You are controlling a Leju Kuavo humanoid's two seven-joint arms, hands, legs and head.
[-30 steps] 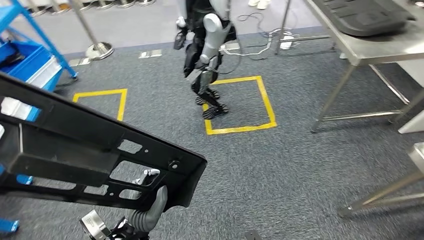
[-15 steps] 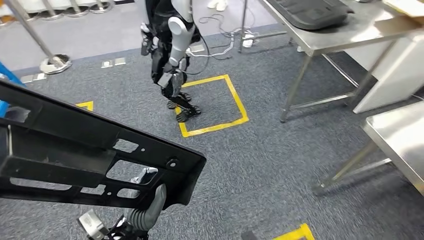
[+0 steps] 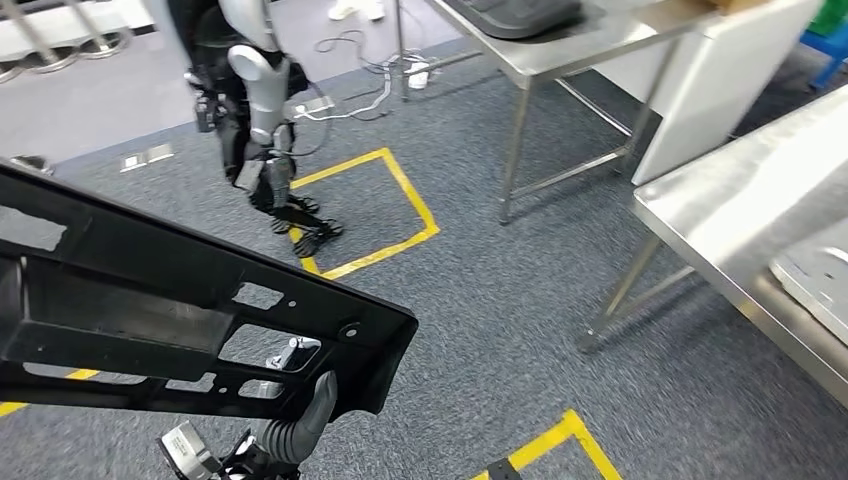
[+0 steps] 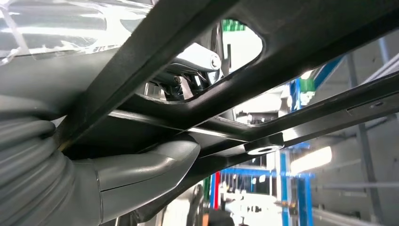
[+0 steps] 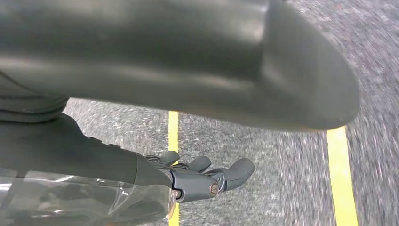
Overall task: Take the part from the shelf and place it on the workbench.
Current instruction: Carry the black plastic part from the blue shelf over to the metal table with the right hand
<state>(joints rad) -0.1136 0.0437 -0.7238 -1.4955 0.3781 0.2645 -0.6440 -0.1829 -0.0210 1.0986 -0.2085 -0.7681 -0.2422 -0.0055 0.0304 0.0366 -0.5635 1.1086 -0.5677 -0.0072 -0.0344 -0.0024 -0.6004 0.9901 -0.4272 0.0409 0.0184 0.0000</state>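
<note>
The part point(image 3: 170, 310), a long black plastic frame with cut-out openings, spans the near left of the head view, raised above the carpet floor point(image 3: 480, 300). The left hand point(image 3: 300, 420) grips its near edge from below, thumb point(image 4: 141, 174) pressed against the underside. The right hand point(image 5: 207, 176) is empty above the carpet, away from the part, with fingers point(image 5: 235, 170) extended. A steel bench point(image 3: 740, 210) stands at right. Another robot point(image 3: 255, 120) stands far left beside yellow floor tape point(image 3: 375, 250).

Another robot point(image 3: 255, 120) beside steel workbench point(image 3: 720, 215)
</note>
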